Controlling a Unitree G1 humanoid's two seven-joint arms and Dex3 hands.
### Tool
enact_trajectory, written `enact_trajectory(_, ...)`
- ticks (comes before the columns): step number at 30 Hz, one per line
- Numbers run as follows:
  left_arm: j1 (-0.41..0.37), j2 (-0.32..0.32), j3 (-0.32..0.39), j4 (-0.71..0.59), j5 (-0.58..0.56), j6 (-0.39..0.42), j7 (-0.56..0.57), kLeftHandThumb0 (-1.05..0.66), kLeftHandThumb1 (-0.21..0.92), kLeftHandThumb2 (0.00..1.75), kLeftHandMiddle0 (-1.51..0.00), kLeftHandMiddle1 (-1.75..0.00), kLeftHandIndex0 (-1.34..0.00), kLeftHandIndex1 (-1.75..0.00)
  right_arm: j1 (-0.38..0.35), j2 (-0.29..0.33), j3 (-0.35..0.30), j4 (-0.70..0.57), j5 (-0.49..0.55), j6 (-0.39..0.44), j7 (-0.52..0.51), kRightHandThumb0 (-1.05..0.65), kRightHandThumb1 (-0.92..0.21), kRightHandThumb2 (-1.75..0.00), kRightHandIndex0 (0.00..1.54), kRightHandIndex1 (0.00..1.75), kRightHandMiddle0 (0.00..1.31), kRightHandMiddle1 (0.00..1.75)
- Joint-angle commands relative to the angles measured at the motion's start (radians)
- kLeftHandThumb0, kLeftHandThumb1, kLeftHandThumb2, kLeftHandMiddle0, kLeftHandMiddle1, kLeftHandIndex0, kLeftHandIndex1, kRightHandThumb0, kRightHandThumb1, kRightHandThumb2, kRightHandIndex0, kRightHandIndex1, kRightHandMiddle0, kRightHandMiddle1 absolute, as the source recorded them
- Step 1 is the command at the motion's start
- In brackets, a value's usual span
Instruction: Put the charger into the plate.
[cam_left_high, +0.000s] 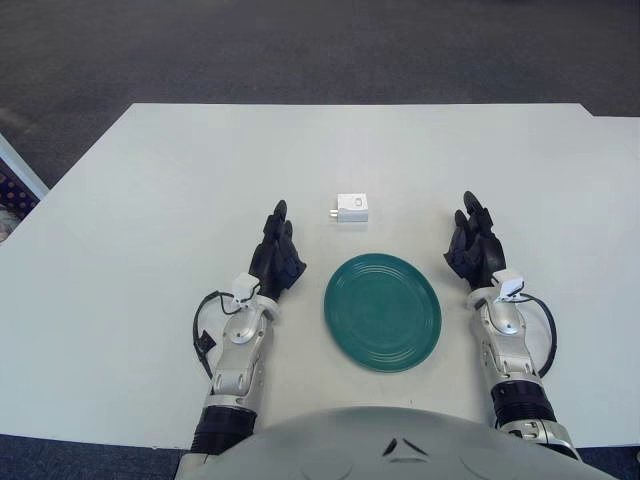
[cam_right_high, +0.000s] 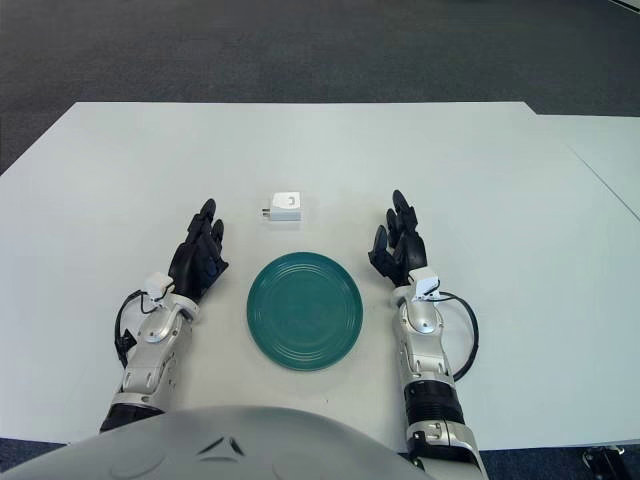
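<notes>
The charger (cam_left_high: 352, 209) lies on the bench (cam_left_high: 150, 200) just beyond the plate's (cam_left_high: 383, 312) far rim, its prongs pointing left, somewhat nearer the empty, loosely open left robot hand (cam_left_high: 277, 257) than the equally open right robot hand (cam_left_high: 474, 247).

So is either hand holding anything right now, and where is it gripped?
Nothing is held. The left hand and right hand are open on either side of the green plate; the white charger lies on the table beyond it, untouched.
</notes>
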Motion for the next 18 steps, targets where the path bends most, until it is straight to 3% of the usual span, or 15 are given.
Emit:
enact_trajectory(1, 0.014, 0.0, 0.007, 0.016, -0.02, 0.015, -0.016, -1.05, 0.92, 1.0, 0.0, 0.0, 0.0, -0.02, 0.086, 0.011, 0.014, 0.068, -0.013, 0.119, 0.002, -0.6, -0.92, -0.9, 0.03, 0.0, 0.0, 0.13)
enact_trajectory(18, -0.009, 0.003, 0.017, 0.035, -0.028, 0.02, -0.007, -1.05, 0.92, 1.02, 0.0, 0.0, -0.01, -0.03, 0.078, 0.016, 0.009, 0.082, -0.006, 0.123, 0.0, -0.59, -0.92, -0.91, 0.05, 0.0, 0.0, 0.17)
